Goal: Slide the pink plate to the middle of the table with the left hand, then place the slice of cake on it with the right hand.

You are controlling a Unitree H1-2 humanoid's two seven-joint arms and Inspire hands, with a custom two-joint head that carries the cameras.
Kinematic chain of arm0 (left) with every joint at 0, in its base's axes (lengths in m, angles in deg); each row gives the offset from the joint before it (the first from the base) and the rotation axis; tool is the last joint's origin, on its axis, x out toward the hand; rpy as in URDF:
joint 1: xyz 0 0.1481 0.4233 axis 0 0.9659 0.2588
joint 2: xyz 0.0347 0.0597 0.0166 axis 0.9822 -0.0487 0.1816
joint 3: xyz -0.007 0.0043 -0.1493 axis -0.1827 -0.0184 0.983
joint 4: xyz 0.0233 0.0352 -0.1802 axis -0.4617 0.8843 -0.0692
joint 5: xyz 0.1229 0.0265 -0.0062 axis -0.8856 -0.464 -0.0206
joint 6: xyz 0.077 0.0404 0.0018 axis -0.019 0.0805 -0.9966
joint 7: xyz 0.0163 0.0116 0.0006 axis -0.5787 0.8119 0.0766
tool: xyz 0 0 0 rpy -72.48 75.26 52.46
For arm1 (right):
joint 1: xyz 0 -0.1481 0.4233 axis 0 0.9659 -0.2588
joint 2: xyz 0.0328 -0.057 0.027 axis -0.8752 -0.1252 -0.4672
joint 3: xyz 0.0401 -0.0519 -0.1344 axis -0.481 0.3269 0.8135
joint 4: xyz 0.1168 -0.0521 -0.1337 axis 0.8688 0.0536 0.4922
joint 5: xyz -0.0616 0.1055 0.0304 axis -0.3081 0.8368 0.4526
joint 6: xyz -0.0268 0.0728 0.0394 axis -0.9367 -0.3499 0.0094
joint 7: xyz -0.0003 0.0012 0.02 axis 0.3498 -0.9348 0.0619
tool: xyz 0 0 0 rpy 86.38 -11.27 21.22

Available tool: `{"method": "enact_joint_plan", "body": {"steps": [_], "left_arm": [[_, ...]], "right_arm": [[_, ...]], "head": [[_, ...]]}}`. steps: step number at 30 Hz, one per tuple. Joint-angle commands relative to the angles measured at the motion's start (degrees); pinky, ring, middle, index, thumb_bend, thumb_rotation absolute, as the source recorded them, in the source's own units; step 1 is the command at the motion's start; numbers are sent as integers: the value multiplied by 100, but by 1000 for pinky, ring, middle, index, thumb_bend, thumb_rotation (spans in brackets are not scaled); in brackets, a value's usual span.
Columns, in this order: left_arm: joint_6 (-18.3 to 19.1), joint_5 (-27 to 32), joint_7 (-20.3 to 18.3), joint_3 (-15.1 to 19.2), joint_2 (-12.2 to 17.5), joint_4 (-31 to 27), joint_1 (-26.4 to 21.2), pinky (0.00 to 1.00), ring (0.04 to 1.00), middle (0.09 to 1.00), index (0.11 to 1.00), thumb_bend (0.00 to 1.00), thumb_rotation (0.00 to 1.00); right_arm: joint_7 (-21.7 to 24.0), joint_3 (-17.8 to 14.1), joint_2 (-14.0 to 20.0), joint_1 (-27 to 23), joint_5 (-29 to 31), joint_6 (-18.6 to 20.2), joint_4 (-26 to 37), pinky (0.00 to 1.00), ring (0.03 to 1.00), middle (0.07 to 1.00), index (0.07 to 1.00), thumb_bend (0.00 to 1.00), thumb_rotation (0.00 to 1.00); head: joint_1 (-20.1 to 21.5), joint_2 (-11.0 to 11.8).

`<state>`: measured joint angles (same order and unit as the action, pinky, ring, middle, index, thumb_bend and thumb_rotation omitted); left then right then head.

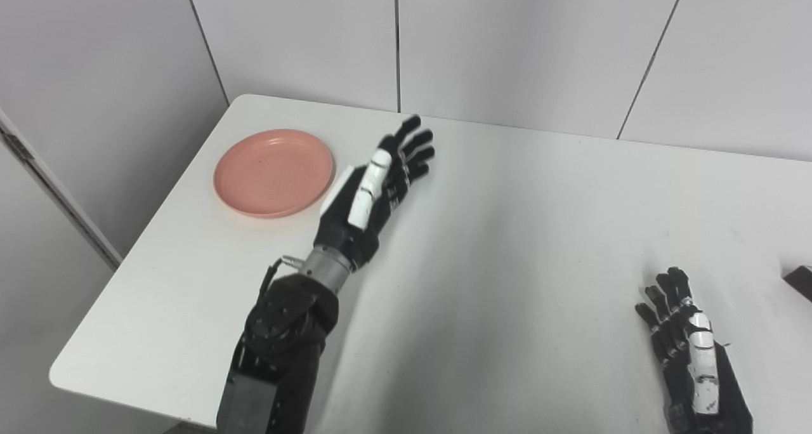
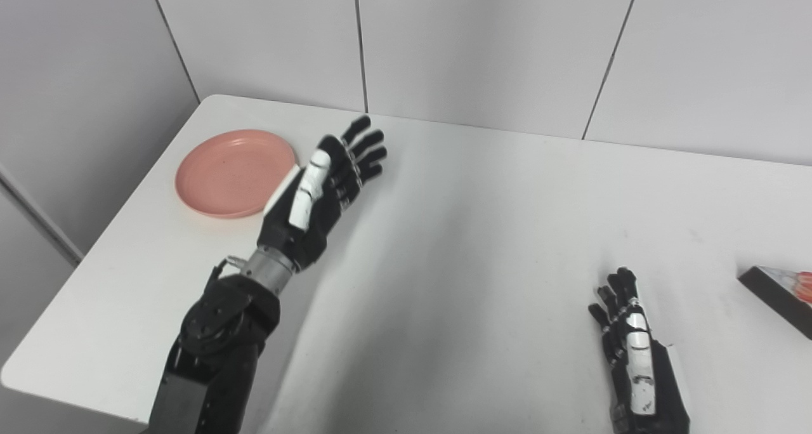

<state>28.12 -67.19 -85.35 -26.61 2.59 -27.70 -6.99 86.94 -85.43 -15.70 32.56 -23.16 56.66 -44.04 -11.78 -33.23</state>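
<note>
cake slice [image 2: 781, 289] shows in both eye views, only its tip in the left; left robot hand [image 1: 374, 190] and right robot hand [image 1: 688, 339] spread wide, empty.

Pink plate [image 1: 273, 172] on white table [image 1: 507, 243]

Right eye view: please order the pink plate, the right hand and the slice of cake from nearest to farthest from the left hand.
1. pink plate, just left of the left hand, near the table's far left corner.
2. right hand, at the near right.
3. slice of cake, at the right edge, partly cut off.
</note>
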Motion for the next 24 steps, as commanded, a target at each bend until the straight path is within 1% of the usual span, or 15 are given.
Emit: {"method": "enact_joint_plan", "body": {"steps": [1, 5, 10, 12, 13, 15, 17, 20, 24], "left_arm": [[-165, 159, 35, 178, 159, 63, -433, 957, 927, 929, 918, 500, 1000], [-381, 328, 46, 528, 327, 562, -834, 933, 909, 905, 890, 477, 1000], [-569, 456, -78, 848, 755, 1090, -1233, 939, 922, 912, 899, 466, 1000], [-626, 459, -68, 937, 878, 1221, -1323, 950, 934, 924, 902, 473, 1000], [-651, 456, -43, 980, 915, 1268, -1356, 935, 920, 906, 889, 466, 1000], [-571, 456, 128, 1104, 921, 1270, -1426, 922, 902, 891, 880, 463, 1000], [-520, 474, 241, 1233, 995, 1345, -1515, 916, 901, 894, 881, 463, 1000], [-556, 469, 284, 1356, 1122, 1536, -1615, 917, 911, 902, 888, 469, 1000], [-750, 505, 217, 1508, 1388, 1937, -1738, 922, 910, 901, 885, 472, 1000]], "right_arm": [[-35, -36, 36, 76, -77, 7, 21, 975, 976, 996, 1000, 511, 1000], [12, -61, 61, 90, -18, -9, -1, 994, 984, 1000, 1000, 502, 1000], [7, -74, 76, 114, -38, 3, 22, 987, 982, 1000, 1000, 504, 1000], [14, -77, 80, 128, -15, 17, 45, 988, 982, 1000, 1000, 498, 1000], [19, -78, 82, 133, -5, 18, 51, 994, 982, 1000, 1000, 494, 1000], [26, -82, 91, 142, 13, 20, 63, 997, 983, 1000, 1000, 496, 1000], [45, -81, 100, 134, 49, 2, 41, 1000, 987, 1000, 1000, 504, 1000], [24, -79, 105, 146, 46, 46, 76, 1000, 987, 1000, 1000, 504, 1000], [43, -81, 113, 146, 87, 53, 69, 1000, 989, 1000, 1000, 510, 1000]], "head": [[-45, 10], [-102, 38], [-170, 65], [-194, 63], [-194, 63], [-211, 60], [-227, 60], [-234, 60], [-257, 63]]}}
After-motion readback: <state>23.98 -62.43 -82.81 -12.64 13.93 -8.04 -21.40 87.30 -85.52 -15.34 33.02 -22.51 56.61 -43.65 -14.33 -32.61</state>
